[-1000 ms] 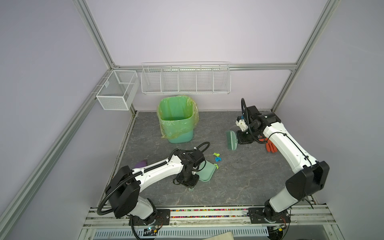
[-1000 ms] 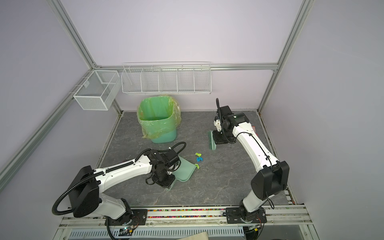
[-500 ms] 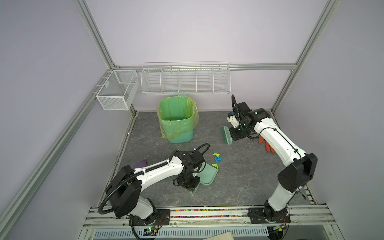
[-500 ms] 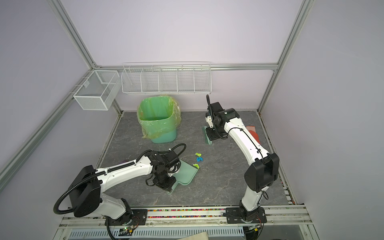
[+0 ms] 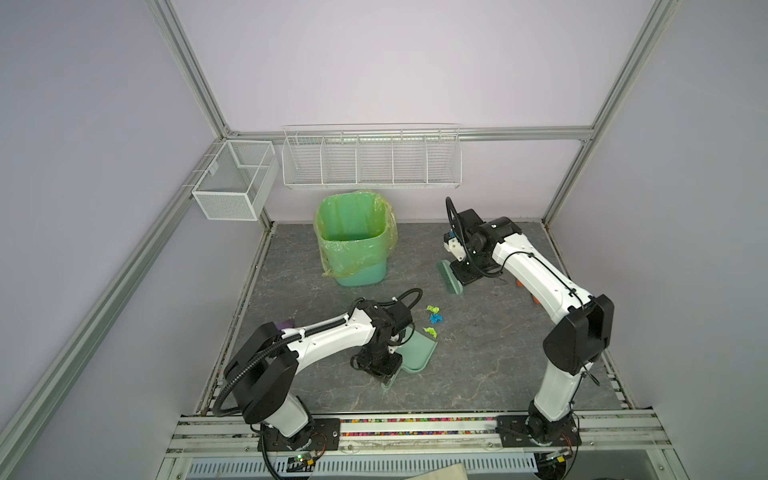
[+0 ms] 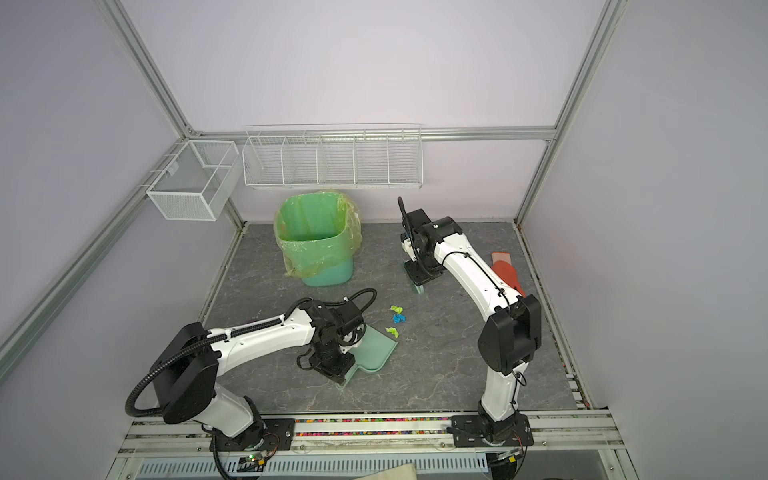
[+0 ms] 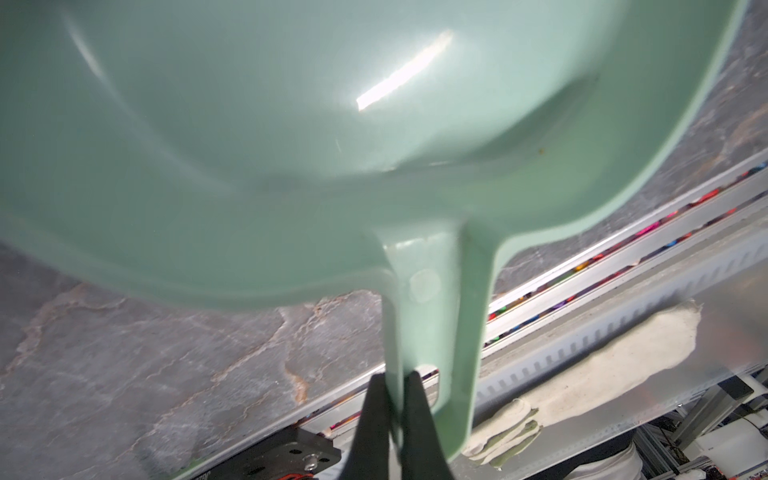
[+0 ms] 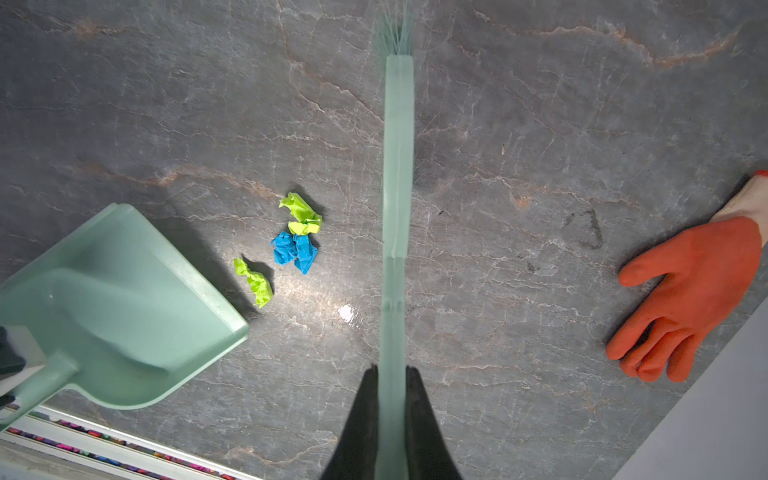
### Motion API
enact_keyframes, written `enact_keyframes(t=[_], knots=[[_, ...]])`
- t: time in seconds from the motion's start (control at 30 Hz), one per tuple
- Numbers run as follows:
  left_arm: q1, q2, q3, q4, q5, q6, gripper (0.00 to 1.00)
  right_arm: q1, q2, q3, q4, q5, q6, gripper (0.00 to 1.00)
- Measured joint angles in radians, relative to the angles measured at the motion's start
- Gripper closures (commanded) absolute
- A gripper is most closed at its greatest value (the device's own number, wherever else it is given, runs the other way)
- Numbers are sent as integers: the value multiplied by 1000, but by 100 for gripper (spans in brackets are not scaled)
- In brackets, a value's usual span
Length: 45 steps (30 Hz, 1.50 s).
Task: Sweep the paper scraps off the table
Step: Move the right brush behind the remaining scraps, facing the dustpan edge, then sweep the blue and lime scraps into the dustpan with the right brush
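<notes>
Three paper scraps, two lime-green and one blue (image 8: 294, 251), lie in a small cluster on the table (image 5: 478, 353), showing in both top views (image 5: 436, 318) (image 6: 399, 318). The pale green dustpan (image 5: 417, 353) (image 6: 376, 351) (image 8: 116, 307) rests with its open lip close to the nearest green scrap (image 8: 255, 282). My left gripper (image 7: 395, 382) is shut on the dustpan handle (image 7: 428, 316). My right gripper (image 8: 392, 374) is shut on the handle of a pale green brush (image 8: 398, 187) (image 5: 449, 277). The brush stands behind and to the right of the scraps, apart from them.
A green bin (image 5: 353, 237) with a yellow-green liner stands at the back left. An orange glove (image 8: 690, 299) (image 6: 505, 270) lies by the right edge, partly behind the right arm. Two wire baskets (image 5: 372, 156) (image 5: 235, 178) hang on the walls. A purple object (image 5: 284, 323) lies at the left edge.
My right arm has carried the brush leftward and farther back, away from the glove. The left gripper and dustpan have shifted only slightly. The scraps have not moved.
</notes>
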<state>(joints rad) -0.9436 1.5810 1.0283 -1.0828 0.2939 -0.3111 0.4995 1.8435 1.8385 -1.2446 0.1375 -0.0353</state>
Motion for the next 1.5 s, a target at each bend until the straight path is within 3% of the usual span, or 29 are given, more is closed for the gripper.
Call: enact_keyframes(t=[0.93, 1.3, 1.5], knots=[[0, 138, 117, -63, 10, 40, 100, 59, 57, -8, -6, 19, -71, 93], [18, 235, 237, -102, -2, 72, 100, 127, 40, -117, 15, -7, -62, 93], [47, 258, 258, -128, -4, 88, 100, 168, -73, -231, 41, -64, -24, 93]])
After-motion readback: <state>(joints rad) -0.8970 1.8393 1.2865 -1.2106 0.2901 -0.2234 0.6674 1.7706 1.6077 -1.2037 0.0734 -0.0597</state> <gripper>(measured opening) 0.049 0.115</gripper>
